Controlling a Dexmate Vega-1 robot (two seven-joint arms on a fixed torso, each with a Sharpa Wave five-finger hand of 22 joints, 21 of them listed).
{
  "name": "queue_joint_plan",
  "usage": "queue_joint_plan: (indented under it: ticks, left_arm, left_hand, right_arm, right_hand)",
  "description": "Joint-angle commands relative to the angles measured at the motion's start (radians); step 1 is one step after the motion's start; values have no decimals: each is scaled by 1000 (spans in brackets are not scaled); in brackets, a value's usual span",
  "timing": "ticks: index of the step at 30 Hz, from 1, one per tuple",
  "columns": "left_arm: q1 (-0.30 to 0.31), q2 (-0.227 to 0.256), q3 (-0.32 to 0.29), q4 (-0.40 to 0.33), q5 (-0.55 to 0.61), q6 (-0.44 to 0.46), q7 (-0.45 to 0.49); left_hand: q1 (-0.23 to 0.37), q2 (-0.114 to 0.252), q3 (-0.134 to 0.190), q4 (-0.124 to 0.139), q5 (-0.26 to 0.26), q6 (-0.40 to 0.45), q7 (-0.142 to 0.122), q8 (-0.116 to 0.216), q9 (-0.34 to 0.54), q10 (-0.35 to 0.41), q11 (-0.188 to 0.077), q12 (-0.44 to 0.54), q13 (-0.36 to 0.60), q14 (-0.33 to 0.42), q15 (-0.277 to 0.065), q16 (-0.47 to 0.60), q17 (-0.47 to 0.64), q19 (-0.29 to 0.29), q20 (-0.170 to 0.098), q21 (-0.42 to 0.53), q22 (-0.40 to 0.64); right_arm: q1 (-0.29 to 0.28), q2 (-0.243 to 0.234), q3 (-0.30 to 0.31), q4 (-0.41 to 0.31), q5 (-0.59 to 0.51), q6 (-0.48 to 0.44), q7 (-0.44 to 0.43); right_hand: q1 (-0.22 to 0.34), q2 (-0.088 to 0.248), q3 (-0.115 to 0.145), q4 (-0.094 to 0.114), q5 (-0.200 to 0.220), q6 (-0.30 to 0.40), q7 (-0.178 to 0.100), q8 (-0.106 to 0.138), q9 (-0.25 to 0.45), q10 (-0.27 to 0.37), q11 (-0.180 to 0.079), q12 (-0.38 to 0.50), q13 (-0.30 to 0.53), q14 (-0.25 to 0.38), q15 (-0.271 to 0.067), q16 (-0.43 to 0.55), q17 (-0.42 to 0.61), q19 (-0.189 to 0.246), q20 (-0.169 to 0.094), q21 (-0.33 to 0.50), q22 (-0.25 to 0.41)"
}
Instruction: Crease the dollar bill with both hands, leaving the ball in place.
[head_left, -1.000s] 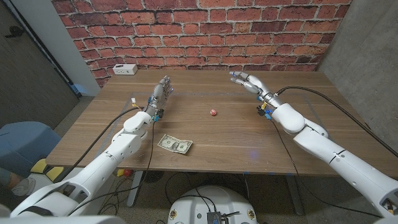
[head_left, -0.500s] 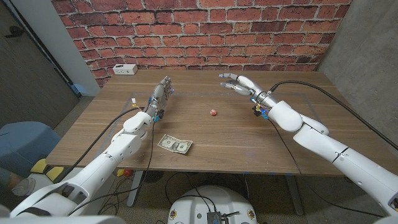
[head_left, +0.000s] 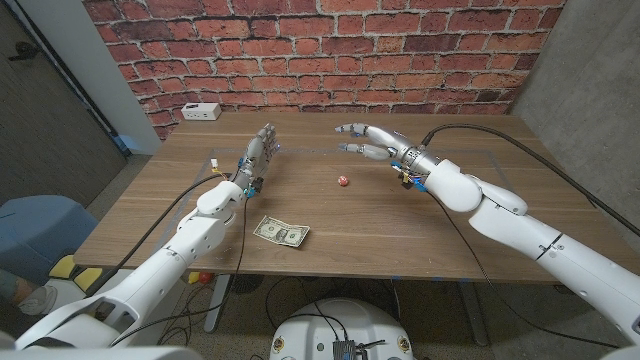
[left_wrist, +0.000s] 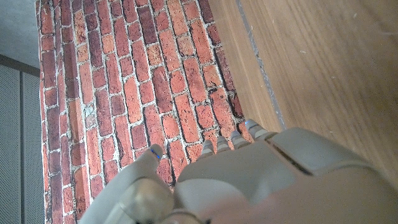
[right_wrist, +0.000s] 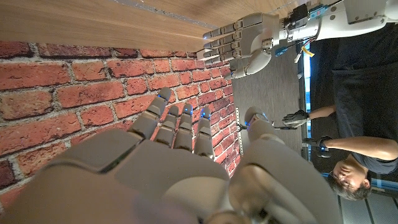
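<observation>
Hovering right hand (head_left: 368, 142) empty, dollar bill (head_left: 280, 232) flat

The left hand (head_left: 258, 155) hung on its edge above the table (head_left: 400, 215), well left of the ball (head_left: 343, 181), fingers straight and together, holding nothing. The right hand (head_left: 368, 143) hung above the table just beyond the ball, fingers spread and reaching toward the left hand, empty. Both arms reached in from the near edge, the right one bent at the elbow.
</observation>
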Motion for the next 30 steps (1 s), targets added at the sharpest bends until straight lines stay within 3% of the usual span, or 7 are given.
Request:
queue_joint_plan:
  ticks: [1,18,30]
  left_arm:
    - [13,11,-3,-23,-5,9,-1]
    - [33,22,-3,-55,-6,14,4]
    - [56,32,-6,-86,-5,16,17]
  left_hand:
    - [6,77,-6,0,4,-108,4,7,4,-146,5,2,4,-161,5,5,3,1,5,-1,4]
    - [6,77,-8,0,5,-105,3,6,4,-142,0,3,5,-159,6,5,3,4,6,-3,4]
    - [6,77,-9,1,5,-104,3,6,4,-141,1,2,5,-158,6,5,3,5,6,-5,4]
  right_arm:
    - [4,-13,-28,-68,-92,-18,55]
    - [29,0,-103,-98,-166,14,182]
    - [23,6,-132,-114,-244,25,214]
  right_hand:
    - [4,-2,3,3,-4,18,-2,5,1,11,-6,7,2,9,-3,4,6,4,5,-2,4]
    - [-8,-1,4,10,-9,27,-4,0,2,22,-9,6,2,13,-6,3,8,6,5,-4,4]
    - [-5,9,13,9,-9,42,-6,0,2,30,-9,4,3,19,-11,2,7,9,2,-4,4]
